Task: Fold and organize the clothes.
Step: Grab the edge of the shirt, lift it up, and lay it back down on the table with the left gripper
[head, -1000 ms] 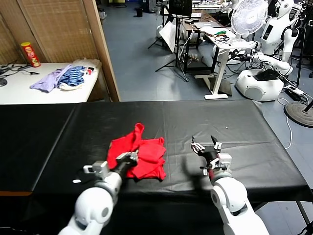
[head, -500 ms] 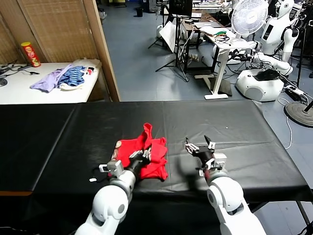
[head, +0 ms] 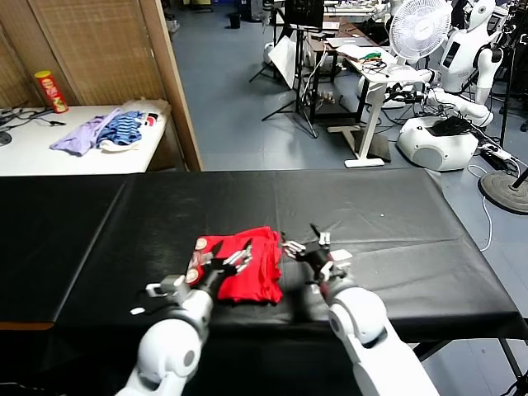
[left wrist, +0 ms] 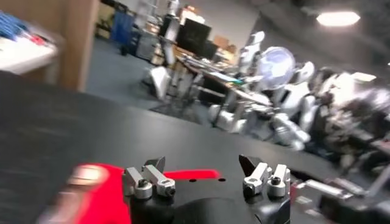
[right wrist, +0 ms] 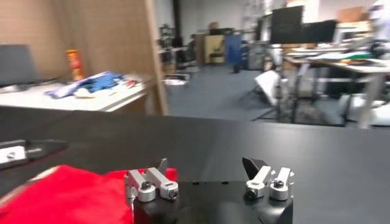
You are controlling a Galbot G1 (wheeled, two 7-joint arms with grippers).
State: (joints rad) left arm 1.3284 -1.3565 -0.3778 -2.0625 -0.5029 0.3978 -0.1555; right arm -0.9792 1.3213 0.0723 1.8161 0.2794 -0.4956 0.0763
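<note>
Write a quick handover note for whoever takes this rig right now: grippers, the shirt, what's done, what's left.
Left gripper: open, over the near left part of the shirt, holding nothing.
Right gripper: open, at the shirt's right edge, holding nothing.
Shirt: red, lying in a compact, roughly square bundle near the front middle of the black table; a bit of the print shows at its left edge.
Done: shirt folded into a small bundle.
Left: probably tidy the edges or add a last fold, and place it.
</note>
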